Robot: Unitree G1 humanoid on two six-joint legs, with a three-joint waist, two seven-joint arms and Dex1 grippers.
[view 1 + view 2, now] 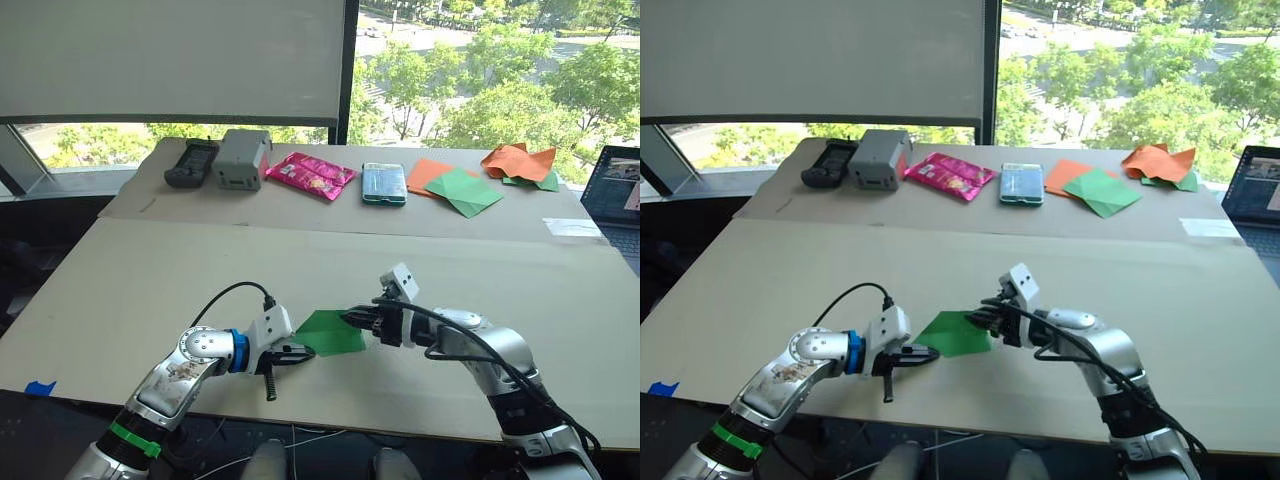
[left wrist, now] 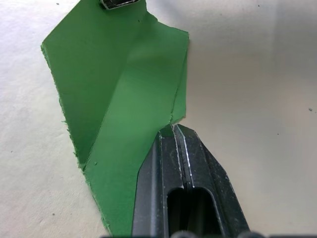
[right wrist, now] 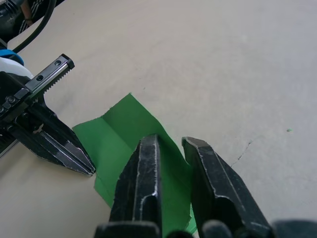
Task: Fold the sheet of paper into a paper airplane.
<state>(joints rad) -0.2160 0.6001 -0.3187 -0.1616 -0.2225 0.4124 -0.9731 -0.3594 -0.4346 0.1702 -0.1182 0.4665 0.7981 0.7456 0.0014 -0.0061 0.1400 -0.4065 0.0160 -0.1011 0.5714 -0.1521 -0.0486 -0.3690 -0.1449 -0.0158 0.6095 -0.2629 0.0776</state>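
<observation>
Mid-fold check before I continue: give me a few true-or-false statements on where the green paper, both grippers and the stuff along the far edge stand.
1. The creased bright green sheet of paper lies on the cardboard tabletop between the grippers. True.
2. The left gripper is wide open. False: its fingers are shut at the sheet's edge.
3. The right gripper is closing on the sheet. True.
4. The pink snack packet sits beside the grippers. False: it lies at the far edge.
</observation>
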